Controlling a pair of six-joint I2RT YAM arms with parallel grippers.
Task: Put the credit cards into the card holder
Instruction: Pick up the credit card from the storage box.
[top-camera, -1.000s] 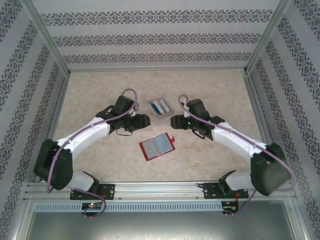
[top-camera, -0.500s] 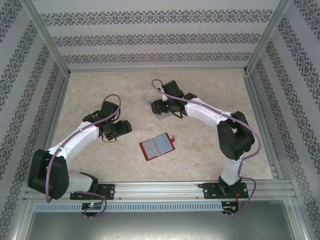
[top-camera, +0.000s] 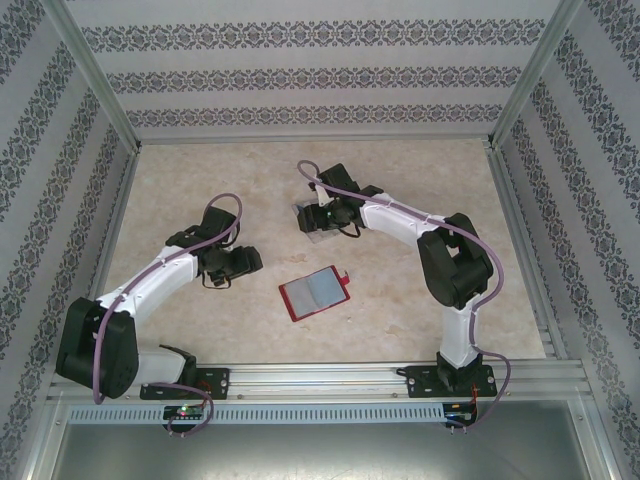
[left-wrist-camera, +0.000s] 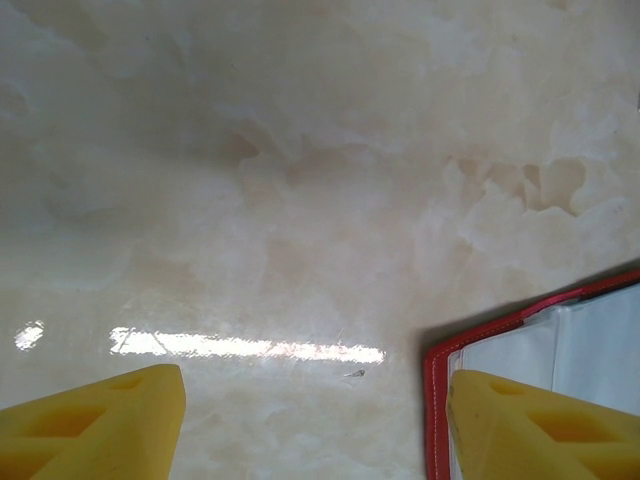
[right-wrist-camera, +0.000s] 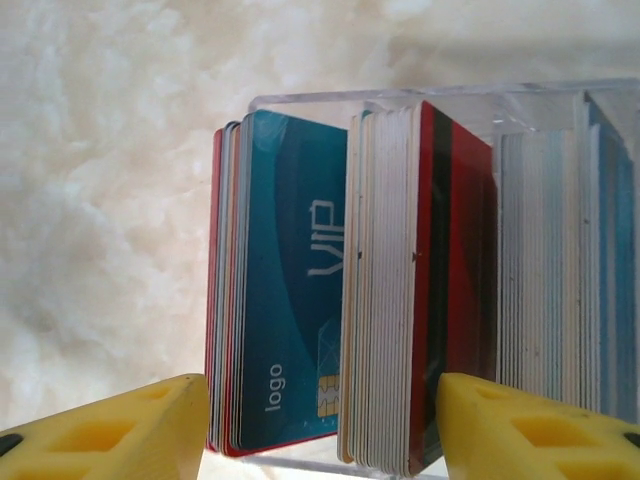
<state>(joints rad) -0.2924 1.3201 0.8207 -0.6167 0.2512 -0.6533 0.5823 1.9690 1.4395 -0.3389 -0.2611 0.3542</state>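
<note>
The credit cards (right-wrist-camera: 290, 280) stand on edge in packed stacks inside a clear slotted tray (right-wrist-camera: 300, 100); a blue VIP card faces me, and a white-edged stack (right-wrist-camera: 385, 300) with a red card is beside it. My right gripper (right-wrist-camera: 322, 430) is open, and its yellow fingertips (right-wrist-camera: 110, 430) flank these two stacks, very close to their outer faces. From above, the right gripper (top-camera: 308, 218) covers the tray (top-camera: 318, 236). The card holder (top-camera: 315, 292), a red wallet, lies open and flat. My left gripper (top-camera: 250, 262) hangs open just left of the card holder, and one fingertip (left-wrist-camera: 540, 425) overlaps its red corner (left-wrist-camera: 432, 400).
A further stack of blue and white cards (right-wrist-camera: 560, 270) fills the tray's right slots. Patterned walls (top-camera: 320, 75) and metal posts enclose the marbled tabletop (top-camera: 200, 180). Bare tabletop (left-wrist-camera: 300, 200) lies ahead of the left gripper.
The right arm swung left and away onto the card tray and then lowered slightly. The left arm drew back to the left of the wallet and has stayed there.
</note>
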